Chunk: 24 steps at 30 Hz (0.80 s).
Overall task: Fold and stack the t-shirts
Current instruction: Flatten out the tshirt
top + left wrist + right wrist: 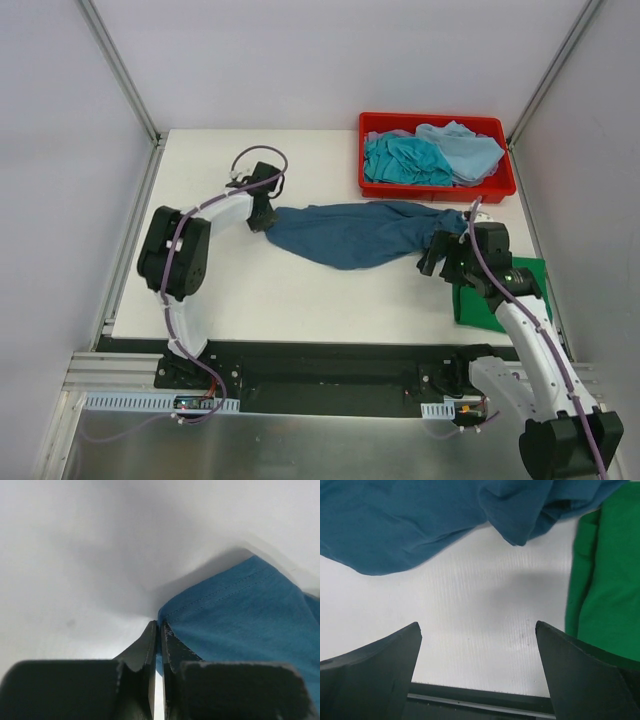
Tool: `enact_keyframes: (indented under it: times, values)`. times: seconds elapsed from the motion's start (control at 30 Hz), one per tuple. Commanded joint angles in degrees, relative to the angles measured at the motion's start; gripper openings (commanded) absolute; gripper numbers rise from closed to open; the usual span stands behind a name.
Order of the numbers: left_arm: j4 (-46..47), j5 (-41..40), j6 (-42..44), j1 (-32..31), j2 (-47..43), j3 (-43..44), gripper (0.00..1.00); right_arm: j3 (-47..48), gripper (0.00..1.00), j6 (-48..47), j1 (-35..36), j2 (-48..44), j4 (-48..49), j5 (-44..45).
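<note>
A dark teal-blue t-shirt [365, 233] lies stretched across the middle of the white table. My left gripper [262, 217] is shut on its left edge; the hem [210, 605] is pinched between the jaws in the left wrist view. My right gripper [440, 262] is open and empty just in front of the shirt's right end [420, 520], over bare table. A folded bright green t-shirt [485, 300] lies at the front right, under my right arm; it also shows in the right wrist view [610, 580]. Turquoise [405, 160] and pale blue [465, 150] shirts lie crumpled in the bin.
A red plastic bin [437, 188] stands at the back right of the table. Grey walls and metal frame posts [120, 70] close in the table on three sides. The table's front edge [300, 340] runs just ahead of the arm bases.
</note>
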Motion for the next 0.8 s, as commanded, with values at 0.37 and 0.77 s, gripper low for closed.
enact_keyframes:
  times: [0.37,0.77]
  values:
    - [-6.5,-10.4,-3.5,1.4,-18.7,-17.3,0.00,-4.4,0.90,-0.5,11.8,21.1,25.7,5.9]
    - [-7.0,-7.7,-2.9,1.4,-19.1,-17.6,0.00,-10.9,0.69,5.0,12.0,31.3,48.9,15.6]
